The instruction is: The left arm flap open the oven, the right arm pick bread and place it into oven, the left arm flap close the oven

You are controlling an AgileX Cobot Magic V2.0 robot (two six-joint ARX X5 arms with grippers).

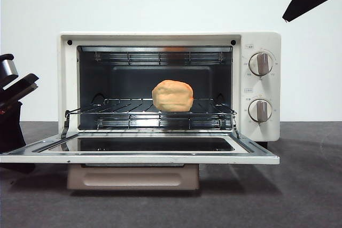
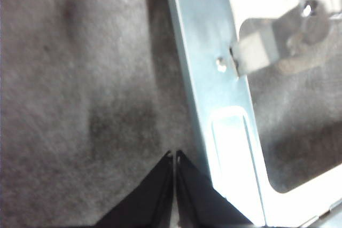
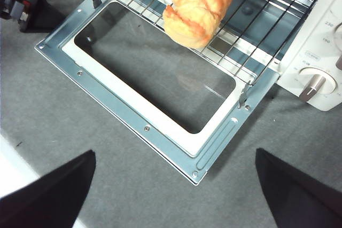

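One bread (image 1: 172,95) loaf sits on the wire rack (image 1: 149,113) inside the oven (image 1: 256,41), whose door (image 1: 139,156) lies flapped down flat. The left pincer (image 2: 173,156), tips together, is low on the bench (image 1: 304,185) beside the door's edge. The right pincer (image 3: 176,185) hangs above, jaws wide apart. Knob labels are unreadable.

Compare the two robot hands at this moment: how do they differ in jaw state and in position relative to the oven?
The left hand has its jaws shut, tips together; the right hand has its jaws spread wide.
The left hand sits low beside the edge of the open oven door; the right hand is raised above the door, looking down at the bread on the rack.
Both are black, with tapered jaws, and hold nothing.
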